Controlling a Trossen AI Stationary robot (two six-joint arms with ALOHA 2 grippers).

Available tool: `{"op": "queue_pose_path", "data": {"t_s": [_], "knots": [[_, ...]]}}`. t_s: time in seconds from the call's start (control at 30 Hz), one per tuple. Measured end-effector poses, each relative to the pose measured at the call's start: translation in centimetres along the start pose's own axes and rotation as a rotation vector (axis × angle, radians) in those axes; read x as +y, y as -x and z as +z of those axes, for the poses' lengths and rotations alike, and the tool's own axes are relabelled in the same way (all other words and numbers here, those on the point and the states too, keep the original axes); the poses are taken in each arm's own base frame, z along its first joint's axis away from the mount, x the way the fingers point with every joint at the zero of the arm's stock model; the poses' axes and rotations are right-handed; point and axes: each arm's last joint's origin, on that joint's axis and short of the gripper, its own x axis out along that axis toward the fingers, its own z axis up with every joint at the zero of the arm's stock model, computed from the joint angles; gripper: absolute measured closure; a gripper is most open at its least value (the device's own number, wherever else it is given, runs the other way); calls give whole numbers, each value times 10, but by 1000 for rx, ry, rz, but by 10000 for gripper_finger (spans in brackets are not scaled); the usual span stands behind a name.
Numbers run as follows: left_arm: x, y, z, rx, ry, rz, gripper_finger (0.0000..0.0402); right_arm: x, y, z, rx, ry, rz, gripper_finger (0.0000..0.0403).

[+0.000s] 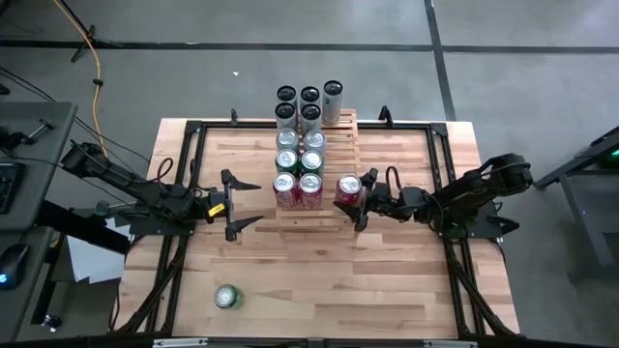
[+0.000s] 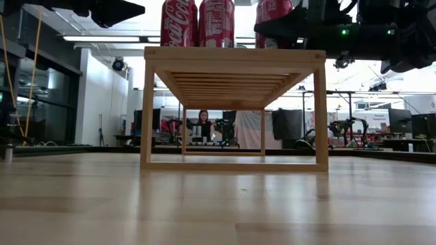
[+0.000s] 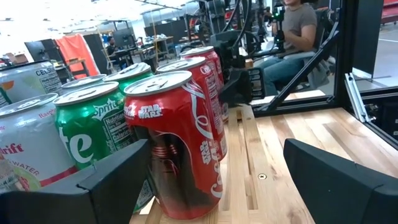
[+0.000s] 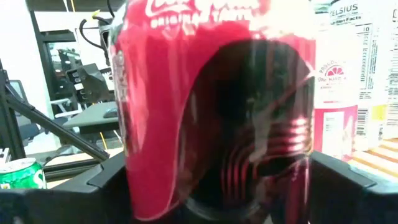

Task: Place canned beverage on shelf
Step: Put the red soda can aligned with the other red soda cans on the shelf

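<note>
Red can [image 1: 348, 189] stands on the shelf's [image 1: 329, 208] front right, beside two red cans [image 1: 298, 188] — right gripper [image 1: 362, 198] straddles it, jaws apart, so release appears done. Next: withdraw without tipping it. Left gripper [image 1: 235, 205] waits, jaws apart; a green can [image 1: 226, 297] lies on the worktop [image 1: 387, 280].

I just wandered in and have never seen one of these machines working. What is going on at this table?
Two robot arms are stocking drink cans on a wooden shelf. The right gripper has its fingers around a red cola can standing on the shelf's front step, beside two other red cans. Whether it grips or has just let go is unclear. The left gripper waits open just left of the shelf. One green can lies on the table nearer the front, not yet shelved.
</note>
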Motion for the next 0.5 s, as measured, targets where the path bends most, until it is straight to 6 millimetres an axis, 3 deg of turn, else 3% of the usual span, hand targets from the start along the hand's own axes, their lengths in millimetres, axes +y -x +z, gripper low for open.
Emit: {"op": "queue_pose_path", "data": {"t_s": [0.5], "knots": [[0,0,-2,20,11,-3,39,2,10,19,66,-3,18,68]]}}
